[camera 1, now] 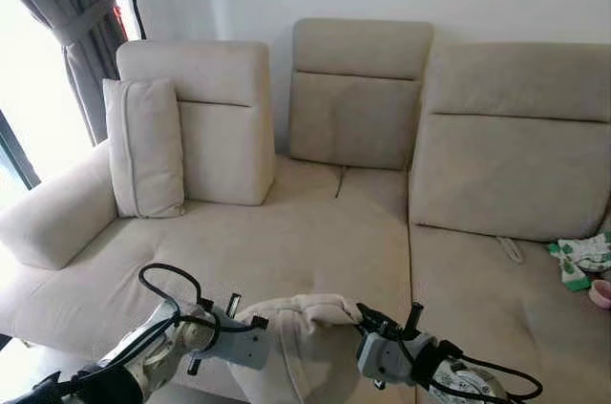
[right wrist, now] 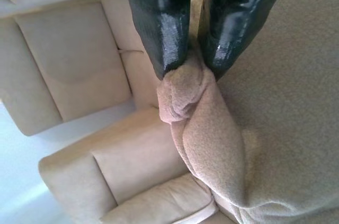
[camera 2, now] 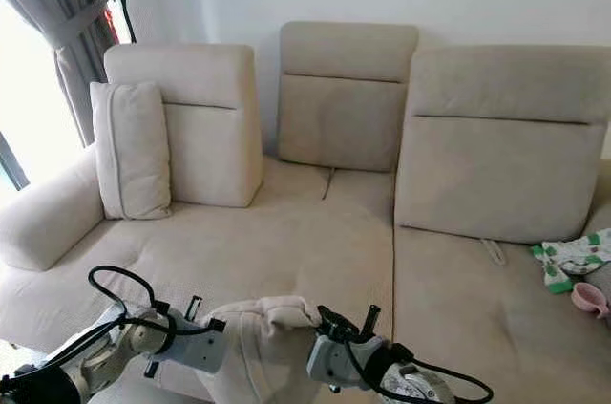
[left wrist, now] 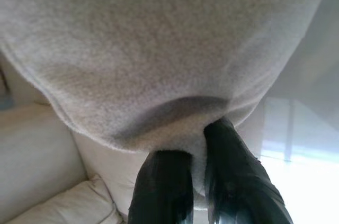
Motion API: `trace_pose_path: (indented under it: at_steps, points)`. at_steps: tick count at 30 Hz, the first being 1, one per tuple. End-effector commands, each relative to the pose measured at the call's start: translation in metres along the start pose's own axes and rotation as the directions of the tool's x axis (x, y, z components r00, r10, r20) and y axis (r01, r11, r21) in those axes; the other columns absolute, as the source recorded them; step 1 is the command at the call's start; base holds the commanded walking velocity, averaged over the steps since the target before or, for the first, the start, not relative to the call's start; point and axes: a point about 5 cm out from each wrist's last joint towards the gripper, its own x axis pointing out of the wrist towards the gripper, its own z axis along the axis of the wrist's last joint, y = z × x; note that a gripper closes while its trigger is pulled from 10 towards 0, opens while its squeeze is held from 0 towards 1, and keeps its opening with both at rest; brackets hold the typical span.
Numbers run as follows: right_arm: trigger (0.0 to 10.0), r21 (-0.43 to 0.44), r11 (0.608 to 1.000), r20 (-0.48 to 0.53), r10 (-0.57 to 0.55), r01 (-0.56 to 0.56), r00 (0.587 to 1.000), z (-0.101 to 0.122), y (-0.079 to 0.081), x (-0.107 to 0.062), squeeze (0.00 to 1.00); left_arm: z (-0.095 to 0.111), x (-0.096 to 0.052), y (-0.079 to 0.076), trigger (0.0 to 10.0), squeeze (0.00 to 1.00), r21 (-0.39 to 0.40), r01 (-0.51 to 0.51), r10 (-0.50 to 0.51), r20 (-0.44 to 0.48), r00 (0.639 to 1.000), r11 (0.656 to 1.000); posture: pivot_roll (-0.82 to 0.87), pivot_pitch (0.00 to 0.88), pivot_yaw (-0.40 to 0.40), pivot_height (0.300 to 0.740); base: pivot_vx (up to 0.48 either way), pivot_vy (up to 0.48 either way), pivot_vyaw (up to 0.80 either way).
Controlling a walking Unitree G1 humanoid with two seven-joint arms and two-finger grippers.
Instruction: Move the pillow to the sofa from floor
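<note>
At the upper left of the frame a curtain (camera 1: 72, 17) hangs beside a beige sofa (camera 1: 315, 242), where a cushion (camera 1: 145, 148) leans upright against the left backrest. Low in the frame, the left gripper (left wrist: 198, 150) and the right gripper (right wrist: 192, 57) are each clamped on folds of the pillow (camera 1: 296, 342), held at the sofa's front edge. Green-and-white cloth (camera 1: 580, 259) lies at far right.

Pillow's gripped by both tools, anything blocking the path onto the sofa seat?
Nothing visible. The pillow, pinched by the left tool and right tool, hangs at the sofa front edge; the seat ahead is bare. Another cushion stands far left.
</note>
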Motion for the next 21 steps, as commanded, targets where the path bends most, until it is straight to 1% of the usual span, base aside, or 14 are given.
trace_pose_path:
  at_steps: [1,5,8,11,12,13,14,15,16,17,18,19,21]
  points:
    - [10.0,-0.006,0.998,0.086,-0.068,0.069,0.994,0.017,-0.012,0.005,0.0,0.007,-0.003,0.011,10.0,0.0,0.006,-0.052,0.052,0.039,0.998,0.999,0.08,0.0,0.045,0.74,0.0,0.0,0.0]
    - [10.0,0.0,0.995,0.088,-0.104,0.104,0.991,0.018,-0.016,0.004,0.0,0.017,-0.007,0.028,10.0,0.0,-0.021,-0.148,0.149,0.097,0.984,0.989,0.08,0.0,0.046,0.74,0.0,0.0,0.0]
    - [10.0,-0.005,0.992,0.103,-0.127,0.128,0.987,0.022,-0.02,0.004,0.0,0.019,-0.009,0.032,10.0,0.0,-0.016,-0.174,0.175,0.104,0.979,0.985,0.08,0.0,0.047,0.74,0.0,0.0,0.0]
    - [10.0,-0.009,0.979,0.149,-0.2,0.203,0.968,0.033,-0.036,0.006,0.0,0.025,-0.019,0.049,10.0,0.0,-0.021,-0.253,0.254,0.128,0.959,0.967,0.07,0.0,0.048,0.74,0.0,0.0,0.0]
    - [10.0,-0.009,0.979,0.149,-0.2,0.203,0.968,0.033,-0.036,0.006,0.0,0.025,-0.019,0.049,10.0,0.0,-0.021,-0.253,0.254,0.128,0.959,0.967,0.07,0.0,0.048,0.74,0.0,0.0,0.0]
    - [10.0,-0.019,0.97,0.172,-0.235,0.242,0.957,0.038,-0.045,0.006,0.0,0.03,-0.026,0.061,10.0,0.0,-0.033,-0.307,0.308,0.142,0.941,0.951,0.07,0.0,0.049,0.74,0.0,0.0,0.0]
    - [10.0,-0.019,0.97,0.172,-0.235,0.242,0.957,0.038,-0.045,0.006,0.0,0.03,-0.026,0.061,10.0,0.0,-0.033,-0.307,0.308,0.142,0.941,0.951,0.07,0.0,0.049,0.74,0.0,0.0,0.0]
    - [10.0,-0.02,0.967,0.179,-0.246,0.254,0.953,0.04,-0.048,0.006,0.0,0.032,-0.029,0.065,10.0,0.0,-0.039,-0.325,0.327,0.147,0.933,0.945,0.07,0.0,0.049,0.74,0.0,0.0,0.0]
    - [10.0,-0.02,0.967,0.179,-0.246,0.254,0.953,0.04,-0.048,0.006,0.0,0.032,-0.029,0.065,10.0,0.0,-0.039,-0.325,0.327,0.147,0.933,0.945,0.07,0.0,0.049,0.74,0.0,0.0,0.0]
    - [10.0,-0.025,0.963,0.187,-0.259,0.268,0.948,0.042,-0.052,0.006,0.0,0.034,-0.032,0.069,10.0,0.0,-0.046,-0.347,0.349,0.154,0.924,0.937,0.07,0.0,0.049,0.74,0.0,0.0,0.0]
    - [10.0,-0.025,0.963,0.187,-0.259,0.268,0.948,0.042,-0.052,0.006,0.0,0.034,-0.032,0.069,10.0,0.0,-0.046,-0.347,0.349,0.154,0.924,0.937,0.07,0.0,0.049,0.74,0.0,0.0,0.0]
    - [10.0,-0.023,0.96,0.195,-0.27,0.279,0.943,0.044,-0.055,0.005,0.0,0.035,-0.035,0.074,10.0,0.0,-0.051,-0.367,0.37,0.158,0.915,0.929,0.07,0.0,0.048,0.74,0.0,0.0,0.0]
    - [10.0,-0.021,0.958,0.2,-0.276,0.285,0.94,0.045,-0.056,0.005,0.0,0.036,-0.039,0.078,10.0,0.0,-0.053,-0.383,0.387,0.16,0.908,0.922,0.07,0.0,0.047,0.74,0.0,0.0,0.0]
